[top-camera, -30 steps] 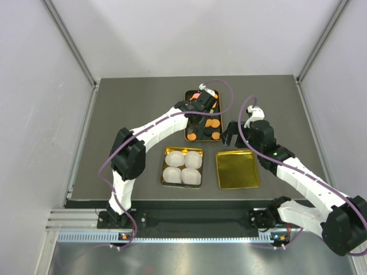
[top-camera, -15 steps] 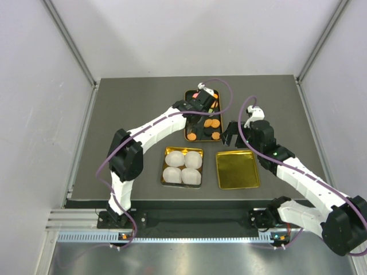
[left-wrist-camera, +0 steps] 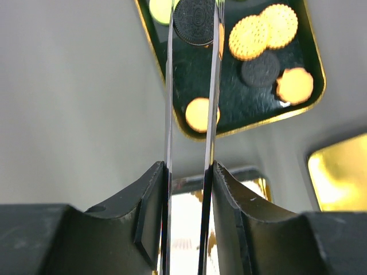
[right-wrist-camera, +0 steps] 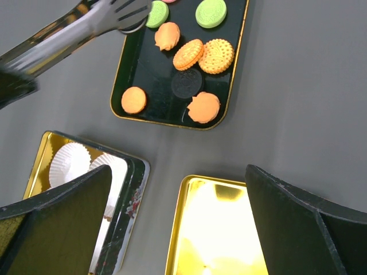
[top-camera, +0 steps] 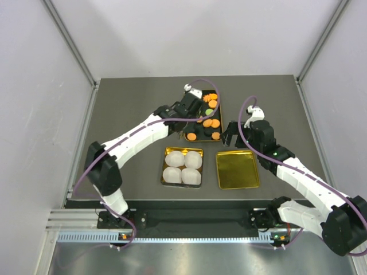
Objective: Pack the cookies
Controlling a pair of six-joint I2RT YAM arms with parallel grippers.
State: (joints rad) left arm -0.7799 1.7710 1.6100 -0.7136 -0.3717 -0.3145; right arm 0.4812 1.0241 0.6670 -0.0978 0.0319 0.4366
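Cookies lie in a black gold-rimmed tray (top-camera: 219, 117): orange ones (right-wrist-camera: 216, 55), two green (right-wrist-camera: 210, 12) and one black (right-wrist-camera: 186, 83). My left gripper (top-camera: 187, 106) is shut on metal tongs (right-wrist-camera: 74, 31), whose tips reach over the tray's left side. In the left wrist view the gripper (left-wrist-camera: 189, 172) clamps the two tong blades (left-wrist-camera: 168, 103), and a black sandwich cookie (left-wrist-camera: 195, 20) sits between their tips. My right gripper (top-camera: 232, 134) is open and empty, hovering (right-wrist-camera: 183, 229) between the cookie tray and the gold lid.
A gold tin (top-camera: 163, 166) holding several white cup liners (top-camera: 174, 173) sits in front of the cookie tray. An empty gold lid (top-camera: 237, 169) lies to its right. Grey walls enclose the dark table on three sides.
My left arm has swung left and up, drawing the tongs off the middle of the cookie tray to its left side. More cookies now show. The right arm has not moved.
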